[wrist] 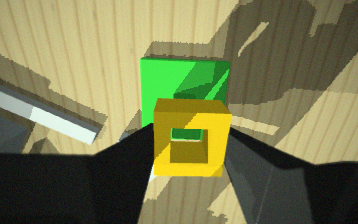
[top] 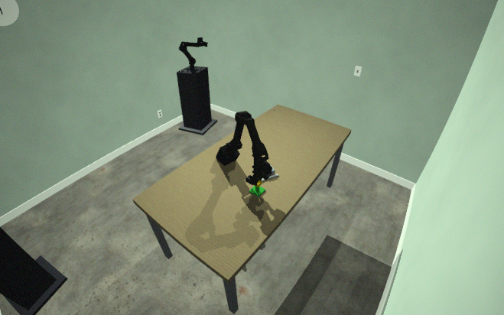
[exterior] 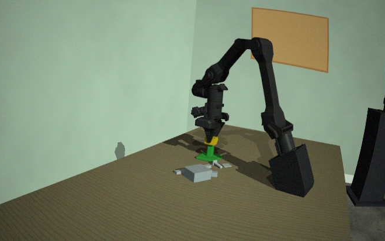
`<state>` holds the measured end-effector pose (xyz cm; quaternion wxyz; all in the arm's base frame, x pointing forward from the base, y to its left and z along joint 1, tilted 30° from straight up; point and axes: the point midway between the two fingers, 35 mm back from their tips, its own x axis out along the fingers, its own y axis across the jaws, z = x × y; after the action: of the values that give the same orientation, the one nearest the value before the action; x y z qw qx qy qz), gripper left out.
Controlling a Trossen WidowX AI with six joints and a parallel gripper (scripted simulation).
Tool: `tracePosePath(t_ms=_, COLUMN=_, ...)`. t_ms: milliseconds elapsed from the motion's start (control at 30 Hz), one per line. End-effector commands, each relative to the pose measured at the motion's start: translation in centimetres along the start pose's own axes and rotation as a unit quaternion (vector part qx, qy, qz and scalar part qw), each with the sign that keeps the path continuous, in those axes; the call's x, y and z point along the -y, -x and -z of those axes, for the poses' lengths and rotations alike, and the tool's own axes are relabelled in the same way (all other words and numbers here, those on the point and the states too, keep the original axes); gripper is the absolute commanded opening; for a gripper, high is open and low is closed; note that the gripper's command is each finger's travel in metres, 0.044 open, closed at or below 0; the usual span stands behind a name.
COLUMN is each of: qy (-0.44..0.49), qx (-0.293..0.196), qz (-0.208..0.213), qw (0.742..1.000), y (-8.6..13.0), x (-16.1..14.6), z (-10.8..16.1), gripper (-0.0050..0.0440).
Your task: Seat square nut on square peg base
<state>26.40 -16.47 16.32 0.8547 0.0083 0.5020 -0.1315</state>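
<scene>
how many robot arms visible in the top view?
2. One stands on the table, its end effector shut on the yellow square nut above the green peg. Another sits atop a black pedestal by the far wall. More may be out of frame.
</scene>
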Motion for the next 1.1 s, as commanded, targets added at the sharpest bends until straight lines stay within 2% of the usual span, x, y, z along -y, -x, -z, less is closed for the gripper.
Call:
tracePosePath(t_ms=0, qy=0.0, qx=0.008, qz=0.004, qw=1.0, y=0.35, x=0.11, z=-0.33, gripper=-0.005)
tracePosePath(t_ms=1067, qy=0.001, qx=0.012, qz=0.004, qw=1.0, y=-0.34, x=0.13, z=-0.41, gripper=-0.005)
